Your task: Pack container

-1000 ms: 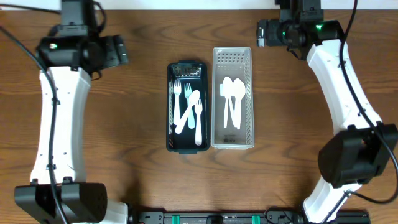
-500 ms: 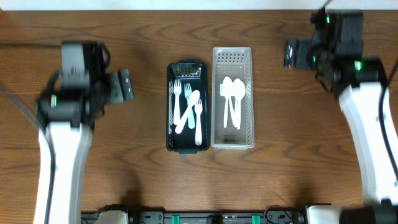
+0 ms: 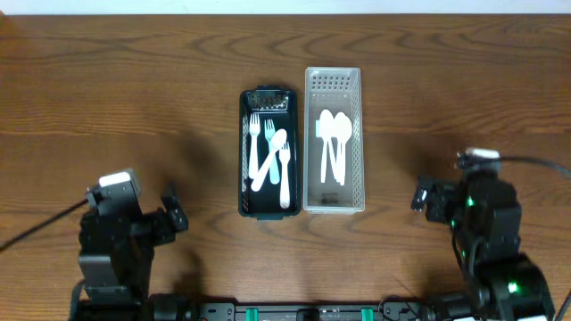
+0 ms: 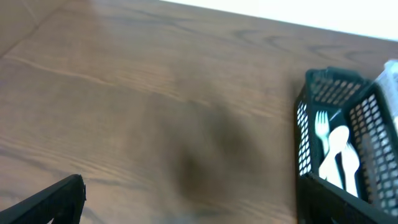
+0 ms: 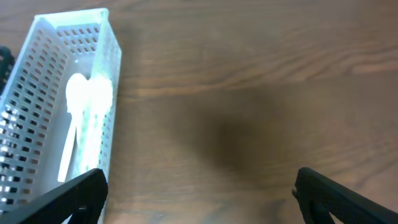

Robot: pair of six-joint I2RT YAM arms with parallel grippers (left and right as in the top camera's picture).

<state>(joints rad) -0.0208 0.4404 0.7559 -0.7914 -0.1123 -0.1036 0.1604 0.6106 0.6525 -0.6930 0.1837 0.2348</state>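
A dark mesh container sits mid-table holding white forks and a white spoon. It also shows in the left wrist view. Beside it on the right, touching, a white perforated container holds several white spoons. It also shows in the right wrist view. My left gripper is raised at the near left, open and empty, away from the dark container. My right gripper is at the near right, open and empty, to the right of the white container.
The table is brown wood. A black rail runs along the near edge between the two arm bases. Bare wood lies under both grippers.
Both arms have swung from the far side of the table back to the near edge. The containers and cutlery have not moved.
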